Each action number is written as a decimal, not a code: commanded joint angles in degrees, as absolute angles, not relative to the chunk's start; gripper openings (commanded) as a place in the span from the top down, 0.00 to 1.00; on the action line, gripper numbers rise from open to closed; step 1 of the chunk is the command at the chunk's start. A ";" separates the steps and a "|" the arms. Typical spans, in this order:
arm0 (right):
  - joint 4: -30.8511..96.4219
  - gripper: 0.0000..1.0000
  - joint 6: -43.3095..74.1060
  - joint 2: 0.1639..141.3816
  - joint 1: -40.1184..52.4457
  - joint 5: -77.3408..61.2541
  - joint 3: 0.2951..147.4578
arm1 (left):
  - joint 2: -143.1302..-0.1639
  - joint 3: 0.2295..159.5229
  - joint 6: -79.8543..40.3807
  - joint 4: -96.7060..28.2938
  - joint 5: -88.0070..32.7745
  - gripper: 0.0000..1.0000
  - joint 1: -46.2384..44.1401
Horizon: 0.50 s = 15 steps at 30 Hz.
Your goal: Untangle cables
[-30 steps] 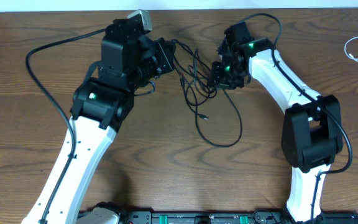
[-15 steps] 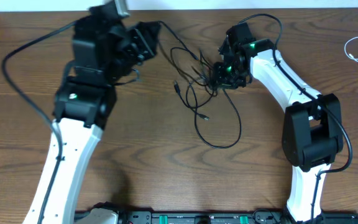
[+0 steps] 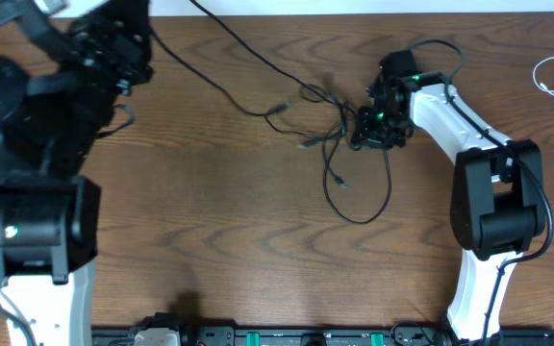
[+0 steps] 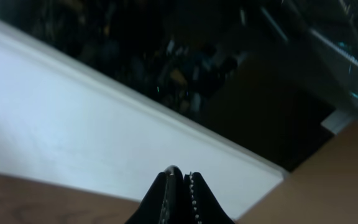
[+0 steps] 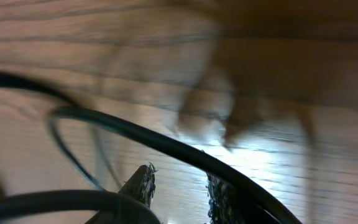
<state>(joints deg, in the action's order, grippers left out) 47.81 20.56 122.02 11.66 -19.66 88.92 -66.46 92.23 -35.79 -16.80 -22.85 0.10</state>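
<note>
Left pincer point(image 4: 178, 179) hovers closed at the table edge point(image 3: 287, 16).

Thin black rubbery cables point(image 3: 338, 135) on matt, grained wood table point(image 3: 210, 240).

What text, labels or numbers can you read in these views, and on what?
None legible in any view.
Overhead: no print on the table or the cables. The rail at the bottom edge may carry marks, but they are too small to read.
Left wrist: the background is dark and blurred, nothing readable.
Right wrist: the picture is blurred, nothing readable.
</note>
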 commanded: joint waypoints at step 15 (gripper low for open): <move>49.36 0.53 8.84 122.26 7.16 -27.86 88.23 | -65.78 101.62 -32.40 -17.50 -21.34 0.93 8.54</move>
